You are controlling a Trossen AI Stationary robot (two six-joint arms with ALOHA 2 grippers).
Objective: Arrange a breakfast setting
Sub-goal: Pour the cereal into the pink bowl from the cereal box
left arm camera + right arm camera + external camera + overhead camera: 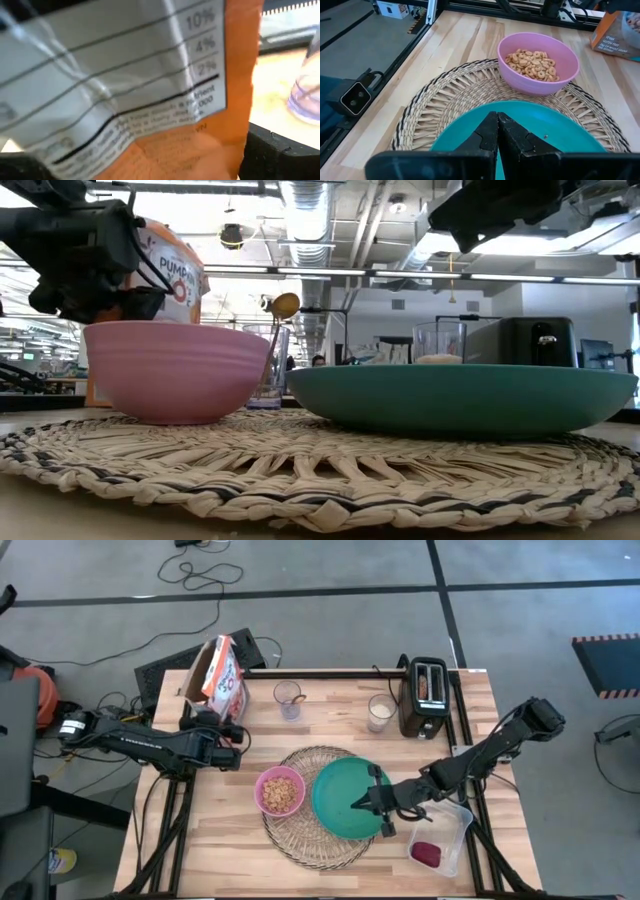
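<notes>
Wooden table (220, 830), right pincer (497, 131) clenched over teal plate (340, 802), left pincer's grip unclear.

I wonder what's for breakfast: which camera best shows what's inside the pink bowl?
The right wrist view: it looks down into the pink bowl, showing cereal rings. The high view shows it smaller; the low view only its side; the left wrist view misses it.

Two dark, slim jointed arms are seen. The left arm (140, 740) is marked with small white lettering along its link. The right arm (495, 745) is built of black rounded segments. The right gripper (497, 131) is formed of two matte black tapered fingers.
</notes>
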